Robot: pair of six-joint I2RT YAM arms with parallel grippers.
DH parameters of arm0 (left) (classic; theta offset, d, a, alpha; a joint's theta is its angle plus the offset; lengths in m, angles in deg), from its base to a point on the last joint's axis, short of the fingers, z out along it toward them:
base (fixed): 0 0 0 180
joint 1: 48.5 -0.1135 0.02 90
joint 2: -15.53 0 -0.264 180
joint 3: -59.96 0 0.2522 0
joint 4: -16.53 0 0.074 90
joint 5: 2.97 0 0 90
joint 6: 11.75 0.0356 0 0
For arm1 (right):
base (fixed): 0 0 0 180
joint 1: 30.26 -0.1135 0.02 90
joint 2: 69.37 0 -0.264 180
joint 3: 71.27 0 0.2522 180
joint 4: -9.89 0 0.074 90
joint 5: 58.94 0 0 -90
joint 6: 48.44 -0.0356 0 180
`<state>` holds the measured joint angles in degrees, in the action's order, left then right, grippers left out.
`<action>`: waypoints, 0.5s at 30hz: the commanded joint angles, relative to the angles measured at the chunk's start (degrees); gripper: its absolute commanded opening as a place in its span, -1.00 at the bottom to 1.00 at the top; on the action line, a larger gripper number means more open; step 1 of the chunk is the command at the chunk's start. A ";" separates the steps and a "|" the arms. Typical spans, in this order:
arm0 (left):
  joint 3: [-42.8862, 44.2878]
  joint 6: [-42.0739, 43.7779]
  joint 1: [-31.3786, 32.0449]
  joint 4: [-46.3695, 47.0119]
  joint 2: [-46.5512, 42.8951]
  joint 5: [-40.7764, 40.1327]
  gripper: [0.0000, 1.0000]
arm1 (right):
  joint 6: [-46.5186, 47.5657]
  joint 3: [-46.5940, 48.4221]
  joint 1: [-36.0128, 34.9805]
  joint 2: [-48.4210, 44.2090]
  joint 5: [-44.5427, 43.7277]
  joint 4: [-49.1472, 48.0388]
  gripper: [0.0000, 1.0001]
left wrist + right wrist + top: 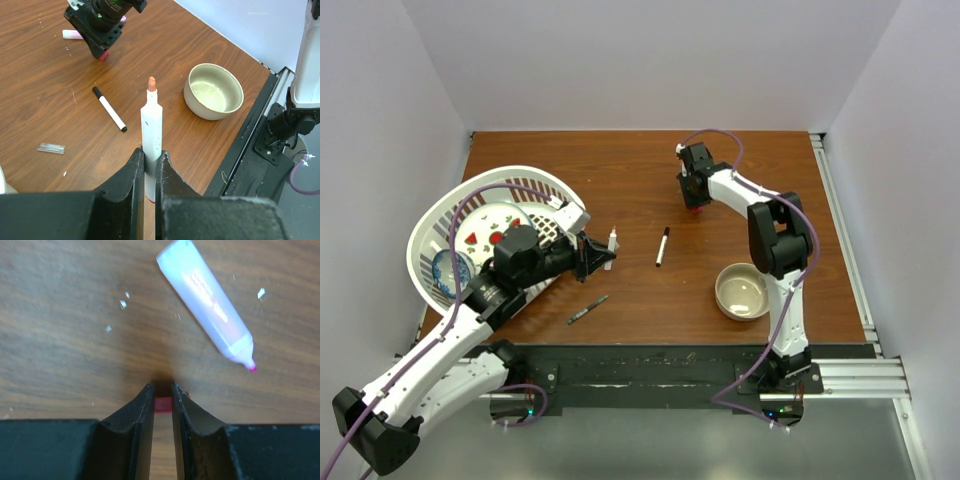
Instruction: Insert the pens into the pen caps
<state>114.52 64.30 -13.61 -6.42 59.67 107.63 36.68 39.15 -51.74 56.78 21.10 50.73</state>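
Only a sliver of the red cap [163, 404] shows between the clenched fingers of the right gripper [162, 388], which sits low over the table [640, 170] beside a blurred pink marker [207, 305]. The left gripper [151, 153], reaching towards mid-table, grasps a white marker [151, 120]; its lower end shows below the fingers and its bare tip points away.

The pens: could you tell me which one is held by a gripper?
The white marker with the bare orange tip, clamped in the left gripper; no other pen is gripped.
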 commanded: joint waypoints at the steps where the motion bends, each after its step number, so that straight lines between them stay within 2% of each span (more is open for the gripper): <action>1: 0.42 0.60 -0.26 0.49 -1.25 -0.56 -1.00 | -0.30 -2.00 0.29 -6.16 -2.00 2.64 -0.53; 10: 0.25 0.33 -0.27 0.66 -1.43 -0.39 -1.00 | -1.97 -10.35 0.29 -14.17 2.57 2.46 -0.49; 15: -0.01 0.07 -0.27 0.75 -1.60 -0.21 -1.00 | 1.87 -13.52 0.38 -16.90 5.29 0.45 -0.33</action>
<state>114.52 64.28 -13.61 -6.77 59.00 107.57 35.61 27.24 -51.61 42.33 23.35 52.78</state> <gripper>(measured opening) 0.095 0.306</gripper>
